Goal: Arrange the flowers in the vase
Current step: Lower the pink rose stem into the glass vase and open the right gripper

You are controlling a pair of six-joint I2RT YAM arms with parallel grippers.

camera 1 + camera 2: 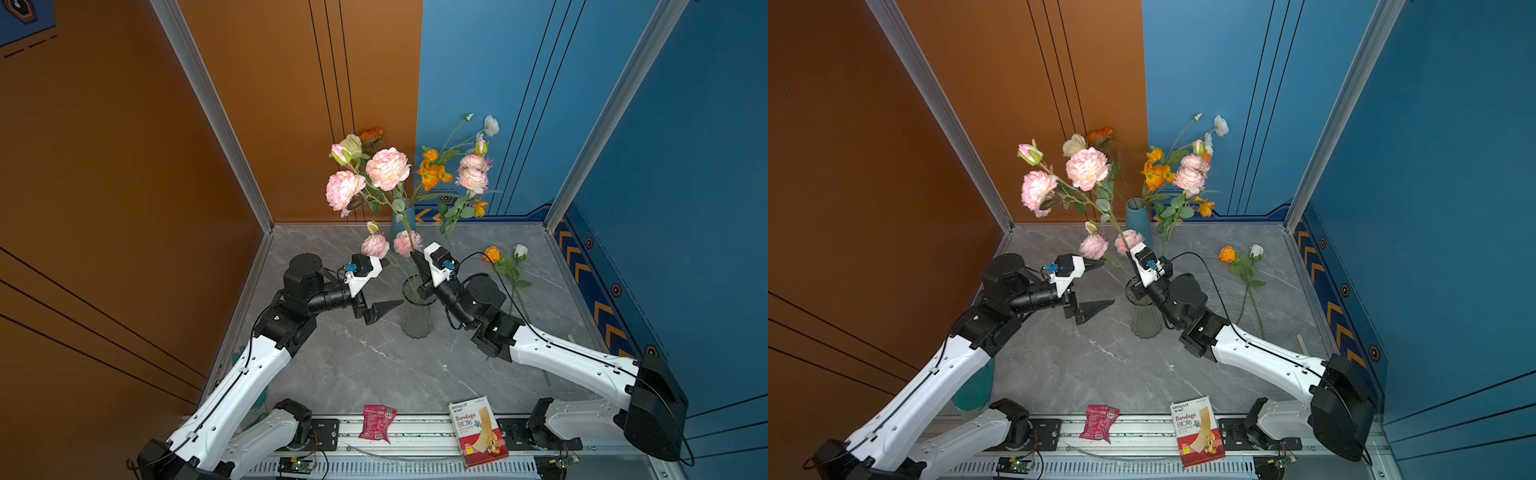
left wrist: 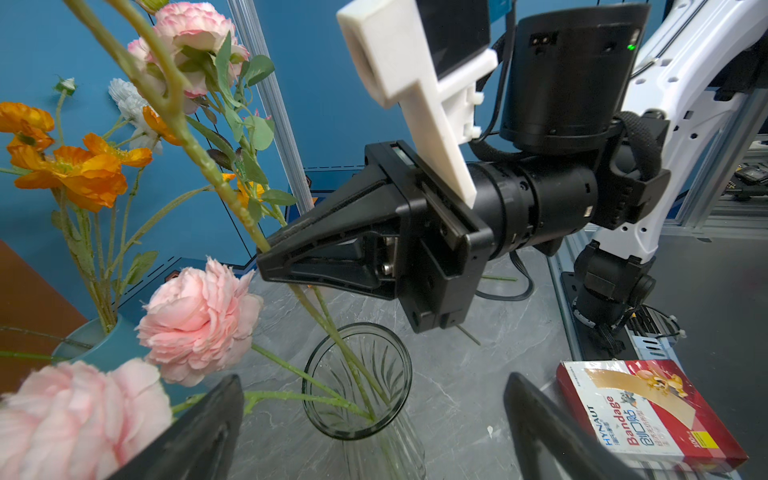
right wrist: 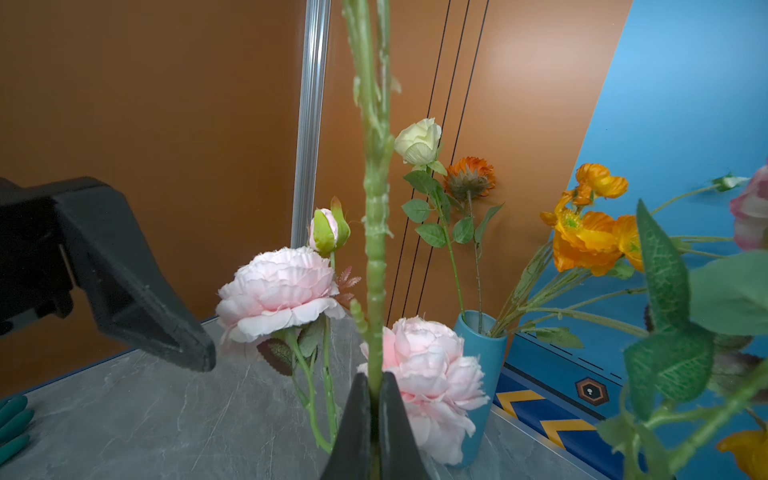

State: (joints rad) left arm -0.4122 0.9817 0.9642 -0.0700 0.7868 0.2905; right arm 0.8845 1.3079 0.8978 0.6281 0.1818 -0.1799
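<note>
A clear glass vase (image 1: pixel 417 309) (image 2: pixel 357 380) stands mid-table with several green stems in it and two pink peonies (image 1: pixel 376 245) leaning out to its left. Just above its mouth my right gripper (image 1: pixel 417 259) (image 3: pixel 376 390) is shut on a long thick stem whose pink peony blooms (image 1: pixel 386 168) rise high; the stem runs down into the vase. My left gripper (image 1: pixel 390 284) (image 2: pixel 371 384) is open left of the vase, holding nothing. An orange and a white flower (image 1: pixel 505 262) lie on the table at right.
A blue vase (image 1: pixel 401 224) with orange poppies (image 1: pixel 432 172) and other flowers stands at the back wall. A bandage box (image 1: pixel 478 432) and a red packet (image 1: pixel 376 422) lie on the front rail. Teal gloves (image 1: pixel 973 386) sit under the left arm.
</note>
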